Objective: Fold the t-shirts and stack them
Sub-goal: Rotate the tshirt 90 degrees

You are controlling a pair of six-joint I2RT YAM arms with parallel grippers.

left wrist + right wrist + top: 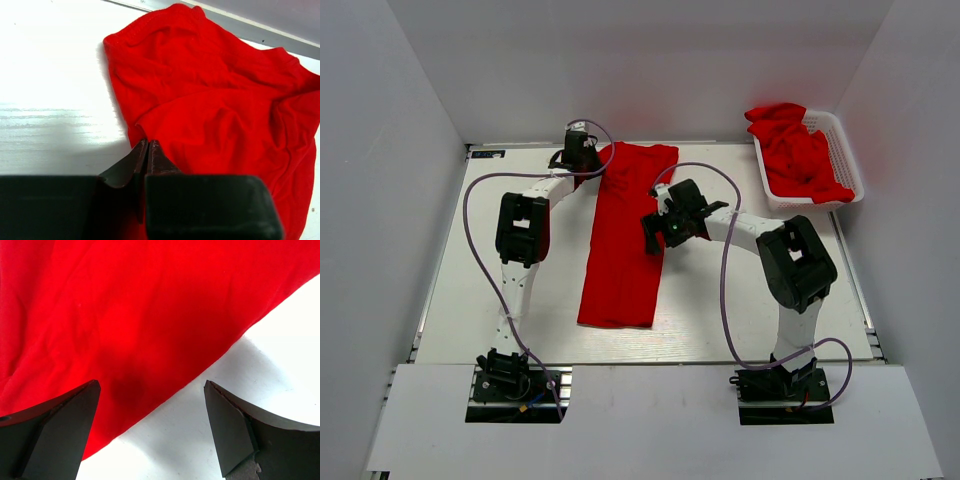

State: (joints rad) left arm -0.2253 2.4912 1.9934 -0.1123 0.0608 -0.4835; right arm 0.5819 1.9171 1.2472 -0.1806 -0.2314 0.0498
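One red t-shirt (620, 240) lies on the white table (470, 290), folded lengthwise into a long narrow strip running from far to near. My left gripper (582, 152) is at the strip's far left corner. In the left wrist view (147, 144) its jaws are pressed together on the cloth's edge (215, 100). My right gripper (656, 234) hovers over the strip's right edge at mid-length. In the right wrist view (151, 385) its jaws are wide open and empty, straddling the shirt's edge (125, 315) and bare table.
A white lattice basket (842, 130) stands at the far right, with more crumpled red t-shirts (795, 155) heaped in it and spilling over its rim. Grey walls close the table in at the back and both sides.
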